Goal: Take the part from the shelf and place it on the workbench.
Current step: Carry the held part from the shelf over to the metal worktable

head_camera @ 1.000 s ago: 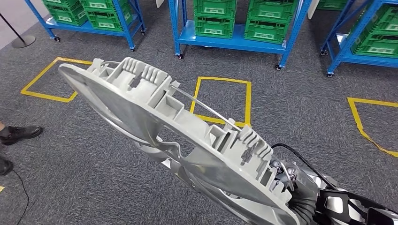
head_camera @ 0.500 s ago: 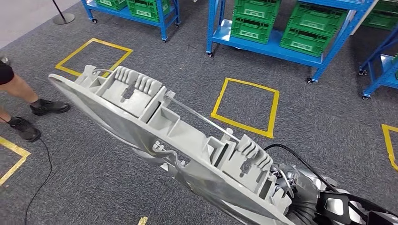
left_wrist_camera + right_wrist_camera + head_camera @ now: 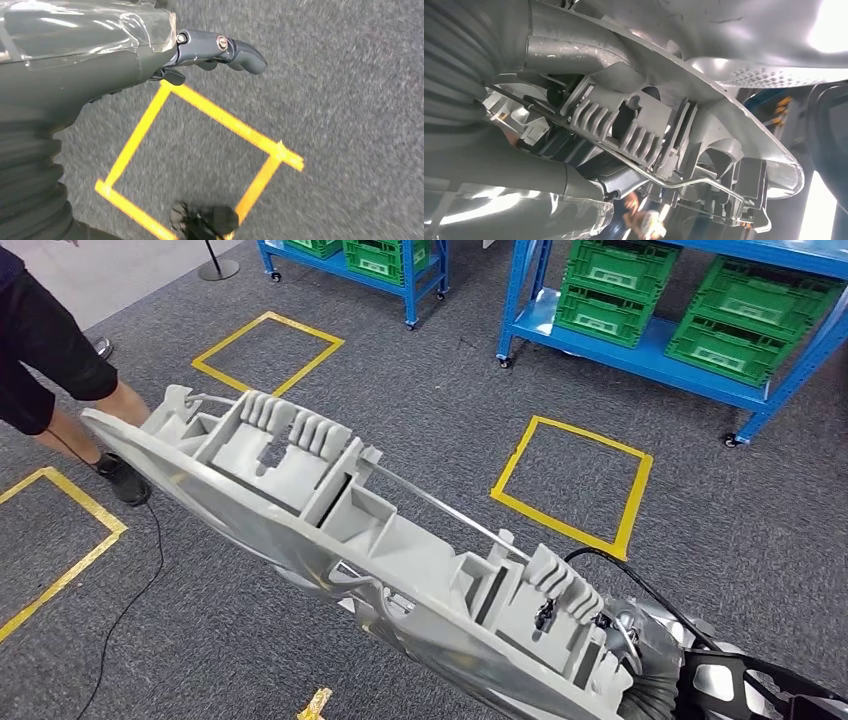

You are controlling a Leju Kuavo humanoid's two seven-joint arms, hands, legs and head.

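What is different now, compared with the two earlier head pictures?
The camera has turned: the blue shelves and yellow floor squares slid rightwards, and more of a person shows at the left. The right hand still holds the grey part the same way.

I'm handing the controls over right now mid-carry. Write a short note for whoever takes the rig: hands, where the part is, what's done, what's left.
Right hand: grips the grey part at its near end; the part juts out over the carpet.
Left hand: holds nothing, hanging over a yellow floor square.
Done: part is off the blue shelves with green crates.
Left: reach the workbench and set the part down.
Watch: a person stands close to the part's far end.
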